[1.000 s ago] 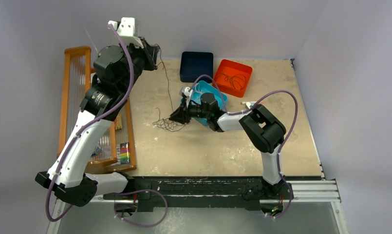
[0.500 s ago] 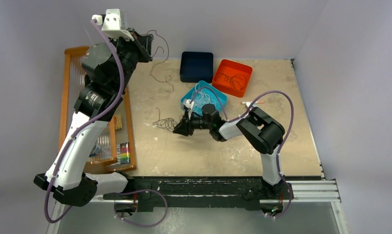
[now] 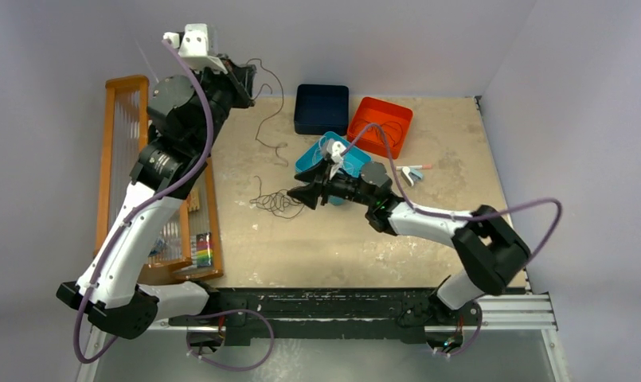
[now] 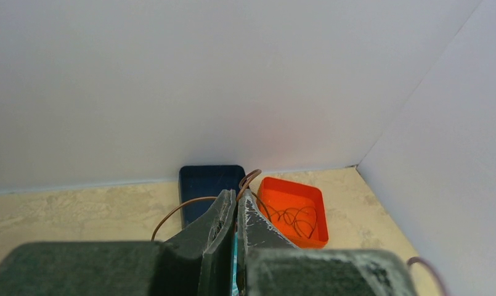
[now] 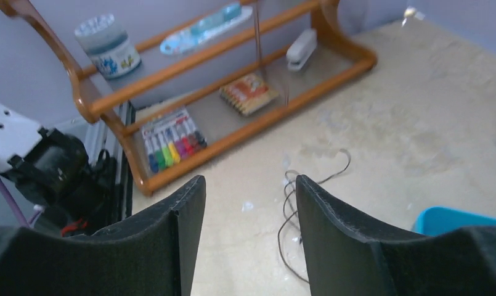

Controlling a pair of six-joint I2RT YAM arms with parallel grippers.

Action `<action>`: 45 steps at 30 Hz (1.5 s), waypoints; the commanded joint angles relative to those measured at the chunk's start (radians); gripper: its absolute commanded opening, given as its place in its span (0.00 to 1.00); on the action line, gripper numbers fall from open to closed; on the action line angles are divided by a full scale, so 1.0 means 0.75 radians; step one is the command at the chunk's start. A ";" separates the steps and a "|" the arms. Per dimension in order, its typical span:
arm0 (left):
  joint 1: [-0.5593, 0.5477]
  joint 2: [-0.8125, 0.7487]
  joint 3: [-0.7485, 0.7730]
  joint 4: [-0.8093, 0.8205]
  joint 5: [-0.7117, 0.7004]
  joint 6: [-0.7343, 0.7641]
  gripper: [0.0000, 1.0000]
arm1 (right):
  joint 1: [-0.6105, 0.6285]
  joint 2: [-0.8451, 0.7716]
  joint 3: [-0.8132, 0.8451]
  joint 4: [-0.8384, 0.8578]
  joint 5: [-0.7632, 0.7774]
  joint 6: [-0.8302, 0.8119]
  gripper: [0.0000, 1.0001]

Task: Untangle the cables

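Left gripper (image 3: 245, 79), high at the back, is clamped on one dark cable (image 3: 261, 131) dangling toward the table. Right gripper (image 3: 293, 193) hangs with jaws apart, holding nothing, above the tangle (image 3: 271, 203). Recommended: carry the strand over the orange tray (image 3: 402, 119) and lower it before release.

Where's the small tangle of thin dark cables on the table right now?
In the top view, the dark cable tangle lies left of centre on the beige table, just beyond the tips of the open right gripper.
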 commanded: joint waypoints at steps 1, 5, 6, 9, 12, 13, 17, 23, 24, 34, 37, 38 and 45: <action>0.000 -0.058 -0.069 0.109 0.037 -0.033 0.00 | -0.009 -0.188 -0.032 -0.074 0.184 -0.059 0.60; 0.000 -0.082 -0.136 0.153 0.067 -0.059 0.00 | -0.015 -0.325 -0.018 -0.138 0.287 -0.082 0.65; -0.001 -0.086 -0.151 0.162 0.075 -0.064 0.00 | -0.015 -0.353 -0.011 -0.146 0.300 -0.089 0.66; 0.000 -0.107 -0.196 0.192 0.093 -0.079 0.00 | -0.017 -0.418 0.030 -0.170 0.328 -0.103 0.69; 0.000 -0.132 -0.247 0.232 0.112 -0.105 0.00 | -0.017 -0.442 0.081 -0.170 0.342 -0.125 0.71; 0.000 -0.140 -0.264 0.248 0.126 -0.115 0.00 | -0.017 -0.440 0.100 -0.159 0.346 -0.135 0.72; -0.002 -0.159 -0.311 0.307 0.198 -0.140 0.00 | -0.019 -0.403 0.194 -0.123 0.350 -0.204 0.75; -0.001 -0.191 -0.381 0.402 0.269 -0.201 0.00 | -0.019 -0.331 0.318 -0.060 0.360 -0.278 0.77; -0.002 -0.194 -0.397 0.423 0.285 -0.212 0.00 | -0.019 -0.319 0.331 -0.048 0.361 -0.286 0.78; -0.002 -0.214 -0.500 0.609 0.405 -0.347 0.00 | -0.019 -0.222 0.443 -0.011 0.365 -0.328 0.80; 0.000 -0.213 -0.519 0.639 0.422 -0.372 0.00 | -0.019 -0.205 0.463 -0.005 0.350 -0.336 0.78; -0.002 -0.212 -0.525 0.648 0.425 -0.378 0.00 | -0.019 -0.201 0.470 -0.001 0.342 -0.335 0.76; -0.001 -0.218 -0.554 0.698 0.453 -0.415 0.00 | -0.019 -0.180 0.502 0.011 0.341 -0.333 0.71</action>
